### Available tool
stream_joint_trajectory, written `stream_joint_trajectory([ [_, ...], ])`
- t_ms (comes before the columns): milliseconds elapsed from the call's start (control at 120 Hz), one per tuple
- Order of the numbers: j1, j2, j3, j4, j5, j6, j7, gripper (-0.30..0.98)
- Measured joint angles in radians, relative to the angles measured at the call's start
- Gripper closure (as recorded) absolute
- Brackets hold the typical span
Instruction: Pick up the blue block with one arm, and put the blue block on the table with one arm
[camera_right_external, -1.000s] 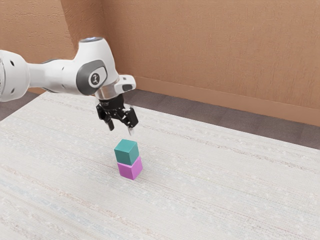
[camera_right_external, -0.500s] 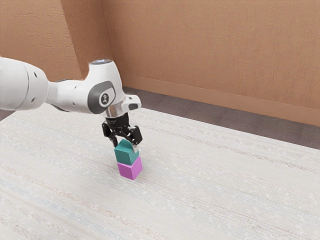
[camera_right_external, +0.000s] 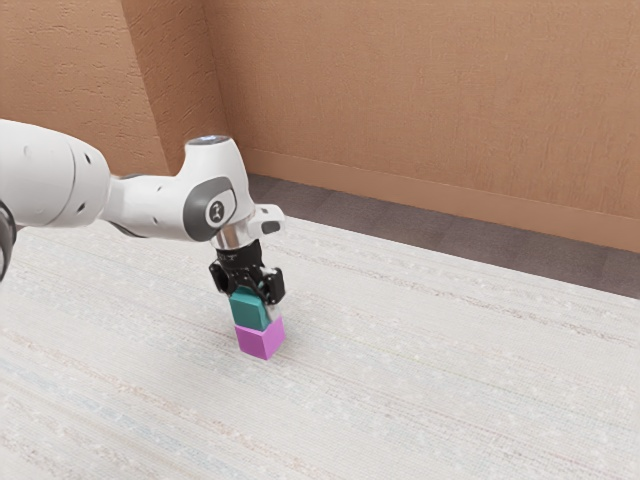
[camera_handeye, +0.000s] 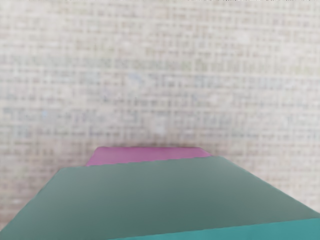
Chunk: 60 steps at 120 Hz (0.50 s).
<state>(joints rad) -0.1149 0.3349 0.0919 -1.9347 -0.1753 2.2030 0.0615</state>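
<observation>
Low over the stack, my gripper (camera_right_external: 250, 298) reaches down around the upper part of the blue block (camera_right_external: 248, 312), which looks teal. How tightly it holds the block cannot be made out, as the hand covers the block's top and part of one side. Directly beneath, the pink block (camera_right_external: 259, 341) rests on the table (camera_right_external: 400, 370) and bears the blue one. From the hand's camera, the blue block (camera_handeye: 150, 200) appears large and close, its near part a brighter teal. A strip of the pink block (camera_handeye: 150, 154) shows past its edge.
Pale, streaked table surface (camera_right_external: 130, 390) surrounds the stack. Behind the table's far edge lie a dark floor strip (camera_right_external: 450, 236) and a brown wall (camera_right_external: 430, 110). The arm extends in from the exterior view's left.
My hand has come down from above the stack and slightly toward the exterior view's right, to the blue block's level. Both blocks stay stacked in the same spot.
</observation>
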Motion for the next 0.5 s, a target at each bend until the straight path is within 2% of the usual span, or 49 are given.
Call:
stream_joint_trajectory([
  [117, 0.000, -0.024, 0.001, 0.001, 0.013, -0.002, -0.007, 0.38],
  [233, 0.001, -0.093, 0.003, 0.001, 0.020, -0.028, -0.011, 0.25],
  [350, 0.026, -0.154, 0.019, 0.005, 0.041, -0.072, -0.004, 0.28],
  [500, 0.090, -0.155, 0.063, 0.007, 0.059, -0.114, 0.019, 0.30],
])
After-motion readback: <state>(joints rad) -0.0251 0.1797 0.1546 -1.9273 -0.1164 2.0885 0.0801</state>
